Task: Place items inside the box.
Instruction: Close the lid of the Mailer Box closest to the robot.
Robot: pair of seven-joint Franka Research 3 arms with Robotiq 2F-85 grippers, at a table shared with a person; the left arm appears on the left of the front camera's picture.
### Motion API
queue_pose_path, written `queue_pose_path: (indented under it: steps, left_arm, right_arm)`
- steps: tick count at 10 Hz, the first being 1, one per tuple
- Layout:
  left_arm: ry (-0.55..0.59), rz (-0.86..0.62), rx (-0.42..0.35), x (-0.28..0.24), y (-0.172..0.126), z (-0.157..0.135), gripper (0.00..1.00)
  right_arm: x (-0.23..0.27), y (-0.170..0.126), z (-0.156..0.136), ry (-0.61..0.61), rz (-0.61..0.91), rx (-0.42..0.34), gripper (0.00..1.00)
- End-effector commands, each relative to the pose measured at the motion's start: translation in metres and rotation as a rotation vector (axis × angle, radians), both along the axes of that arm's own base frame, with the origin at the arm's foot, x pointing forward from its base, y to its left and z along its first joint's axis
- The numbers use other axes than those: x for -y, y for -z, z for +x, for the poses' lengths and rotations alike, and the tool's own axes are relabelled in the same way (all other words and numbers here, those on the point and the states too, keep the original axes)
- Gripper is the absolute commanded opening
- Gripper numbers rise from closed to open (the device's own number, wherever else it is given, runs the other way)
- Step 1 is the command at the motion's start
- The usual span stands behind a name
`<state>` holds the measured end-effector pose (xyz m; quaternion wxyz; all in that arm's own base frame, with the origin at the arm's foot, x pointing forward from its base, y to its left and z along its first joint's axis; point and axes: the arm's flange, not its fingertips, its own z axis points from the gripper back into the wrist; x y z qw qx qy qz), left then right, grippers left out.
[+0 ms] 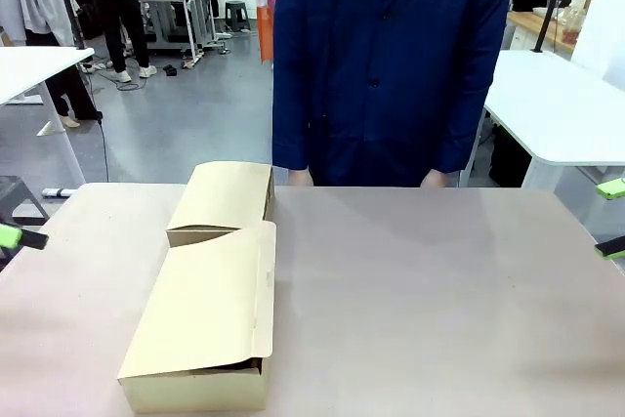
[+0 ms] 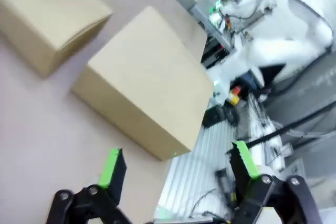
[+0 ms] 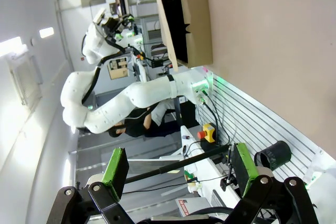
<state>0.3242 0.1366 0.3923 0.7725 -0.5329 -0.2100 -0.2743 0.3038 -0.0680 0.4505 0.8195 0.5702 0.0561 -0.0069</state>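
Box of plain tan cardboard, flap loosely down; left claw and right claw both released

Front camera faces the person at 12 o'clock across the tabletop; both wrist cameras look along their pincers from near, sharing the box.

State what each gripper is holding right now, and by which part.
Nothing is held. The left gripper and right gripper both stand open with nothing between their pads, off from the cardboard box on the table.
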Motion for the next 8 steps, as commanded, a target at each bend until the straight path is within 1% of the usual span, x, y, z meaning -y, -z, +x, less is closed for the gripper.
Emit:
queue_pose_path:
  steps: [1, 2, 8]
  left_arm:
    - [-0.35, -0.259, -0.367, -0.015, 0.003, 0.046, 1.0]
    - [0.0, 0.0, 0.0, 0.0, 0.0, 0.0, 1.0]
    - [0.0, 0.0, 0.0, 0.0, 0.0, 0.0, 1.0]
  right_arm:
    - [-0.001, -0.005, 0.0, 0.007, 0.015, -0.013, 1.0]
    - [-0.001, -0.005, 0.0, 0.007, 0.015, -0.013, 1.0]
    - [-0.001, -0.005, 0.0, 0.007, 0.015, -0.013, 1.0]
